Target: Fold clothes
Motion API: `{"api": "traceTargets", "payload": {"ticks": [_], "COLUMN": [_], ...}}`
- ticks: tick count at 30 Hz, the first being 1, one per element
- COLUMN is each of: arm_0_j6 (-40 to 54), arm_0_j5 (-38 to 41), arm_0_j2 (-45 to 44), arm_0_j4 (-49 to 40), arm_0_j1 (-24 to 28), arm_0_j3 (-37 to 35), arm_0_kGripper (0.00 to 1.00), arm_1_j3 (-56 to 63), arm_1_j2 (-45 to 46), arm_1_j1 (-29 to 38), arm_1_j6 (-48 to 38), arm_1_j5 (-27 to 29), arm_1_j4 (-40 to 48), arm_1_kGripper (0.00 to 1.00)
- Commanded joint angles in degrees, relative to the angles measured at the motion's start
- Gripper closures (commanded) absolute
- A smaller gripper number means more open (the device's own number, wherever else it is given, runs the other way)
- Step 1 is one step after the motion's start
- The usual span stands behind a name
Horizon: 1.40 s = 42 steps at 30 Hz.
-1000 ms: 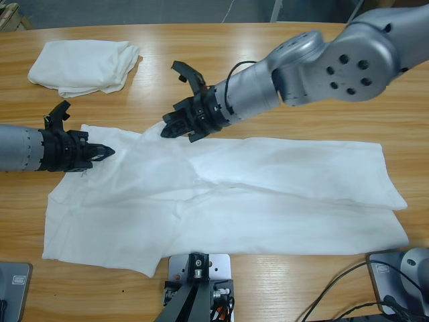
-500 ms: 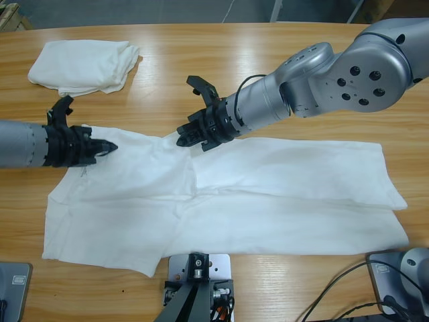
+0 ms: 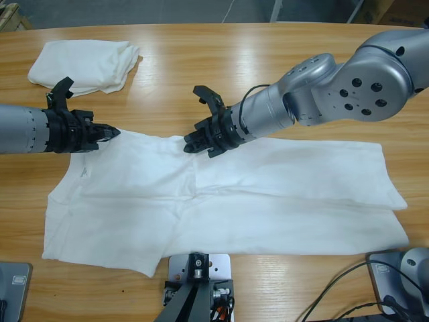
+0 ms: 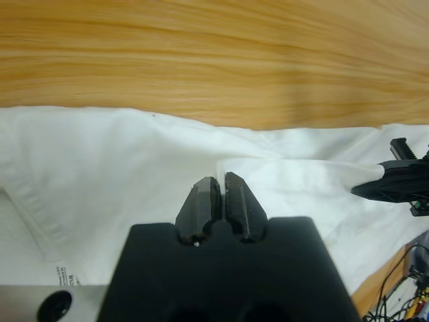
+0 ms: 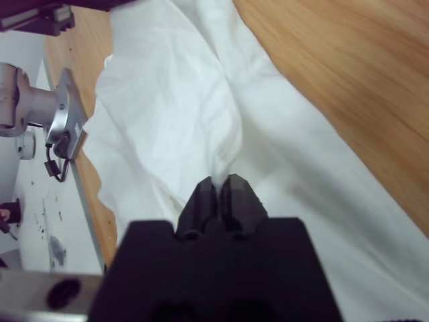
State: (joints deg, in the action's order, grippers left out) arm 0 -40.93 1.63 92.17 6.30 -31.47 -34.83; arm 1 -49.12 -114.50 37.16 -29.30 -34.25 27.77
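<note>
A large white T-shirt [image 3: 268, 194] lies spread across the table, with small dark lettering [image 3: 84, 172] near its left end. My left gripper [image 3: 112, 133] reaches in from the left edge and is shut on the shirt's far edge; in the left wrist view its jaws [image 4: 218, 184] pinch a ridge of cloth [image 4: 134, 168], and a white neck label [image 4: 64, 275] shows low at the left. My right gripper [image 3: 190, 144] comes from the upper right, shut on the same far edge. In the right wrist view it [image 5: 220, 181] holds a raised fold of the shirt [image 5: 181, 107].
A second white T-shirt [image 3: 84, 64] lies folded in a bundle at the far left of the table. Bare wood [image 3: 234, 60] runs along the far side beyond the shirt. The right arm's large silver elbow [image 3: 362, 80] hangs over the far right.
The right gripper has moved right and nearer with the cloth. The left gripper has shifted slightly farther and right. The shirt's far edge between them now lies flatter and more stretched.
</note>
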Motion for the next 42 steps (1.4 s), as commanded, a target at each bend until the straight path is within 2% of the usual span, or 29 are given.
{"api": "traceTargets", "payload": {"ticks": [1, 12, 13, 14, 15, 17, 19, 20, 21, 22, 26, 29, 30, 31, 33, 34, 35, 36, 37, 40, 42], "arm_0_j6": [0.6, 0.3, 0.2, 0.1, 0.1, 0.0, -0.1, -0.1, -0.3, -0.8, -0.4, 2.9, 4.7, 6.4, 8.7, 8.9, 8.8, 8.7, 8.5, 6.0, 5.4], "arm_0_j5": [-1.9, -3.3, -3.4, -3.4, -3.4, -3.3, -3.0, -3.0, -3.1, -3.1, -4.5, -6.1, -6.1, -6.1, -6.1, -6.0, -6.0, -6.0, -6.0, -5.6, -3.2], "arm_0_j2": [0.6, 1.8, 1.9, 2.0, 2.1, 2.7, 3.4, 3.6, 3.7, 3.7, 0.8, -6.0, -7.6, -8.9, -11.2, -12.2, -12.9, -13.2, -13.6, -13.0, -11.6], "arm_0_j4": [0.6, 0.6, 0.6, 0.6, 0.6, 0.6, 0.6, 0.6, 0.6, 0.6, 0.6, -1.0, -3.0, -5.5, -10.3, -13.0, -15.9, -18.1, -19.7, -21.5, -21.8], "arm_0_j1": [0.2, 1.9, 2.1, 2.2, 2.2, 2.2, 2.2, 2.2, 2.2, 2.2, 2.3, 2.3, 2.3, 2.2, 1.0, 0.1, -1.0, -2.4, -4.1, -9.0, -10.9], "arm_0_j3": [1.1, 1.0, 1.0, 1.1, 1.1, 1.1, 1.1, 1.2, 1.2, 1.3, 1.6, 0.4, -0.6, -1.8, -3.7, -4.7, -5.6, -6.1, -6.3, -5.7, -5.6], "arm_0_kGripper": [1.0, 1.0, 1.0, 1.0, 1.0, 0.976, 0.326, 0.135, 0.058, 0.036, 0.036, 0.063, 0.11, 0.179, 0.264, 0.275, 0.32, 0.385, 0.504, 0.983, 1.0], "arm_1_j3": [1.3, 1.1, 1.0, 1.0, 1.0, 1.3, 1.6, 1.7, 1.8, 1.9, 2.8, 2.0, 2.0, 1.6, -2.1, -3.4, -4.2, -4.3, -4.2, -2.1, 0.6], "arm_1_j2": [-4.8, -7.2, -7.2, -7.2, -6.9, -6.0, -4.9, -4.4, -3.9, -3.5, 1.0, 9.4, 12.6, 15.8, 21.9, 23.7, 24.9, 25.8, 26.2, 26.0, 28.0], "arm_1_j1": [0.3, -0.4, -0.5, -0.5, -0.5, -0.5, -0.5, -0.5, -0.5, -0.5, -0.5, -0.5, -0.5, -0.5, -0.5, -0.5, -0.5, -0.5, -0.2, -0.2, -0.2], "arm_1_j6": [0.7, 0.7, 0.7, 0.7, 0.7, 0.7, 0.7, 0.7, 0.7, 0.7, 0.9, 4.6, 5.6, 6.2, 6.1, 6.1, 6.4, 8.0, 9.3, 9.1, 6.2], "arm_1_j5": [1.5, 2.5, 2.6, 2.9, 3.3, 4.7, 5.7, 5.8, 5.8, 5.8, 8.2, 11.8, 12.7, 13.7, 16.6, 17.4, 18.2, 20.1, 22.1, 20.7, 23.9], "arm_1_j4": [3.9, 6.1, 6.5, 6.8, 6.8, 6.7, 6.5, 6.6, 6.7, 6.7, 5.5, -4.1, -7.1, -11.2, -25.2, -29.8, -33.2, -35.5, -37.8, -39.6, -40.5], "arm_1_kGripper": [1.0, 1.0, 0.972, 0.586, 0.267, 0.116, 0.027, 0.023, 0.007, 0.0, 0.0, 0.021, 0.109, 0.246, 0.492, 0.774, 1.0, 1.0, 1.0, 1.0, 1.0]}}
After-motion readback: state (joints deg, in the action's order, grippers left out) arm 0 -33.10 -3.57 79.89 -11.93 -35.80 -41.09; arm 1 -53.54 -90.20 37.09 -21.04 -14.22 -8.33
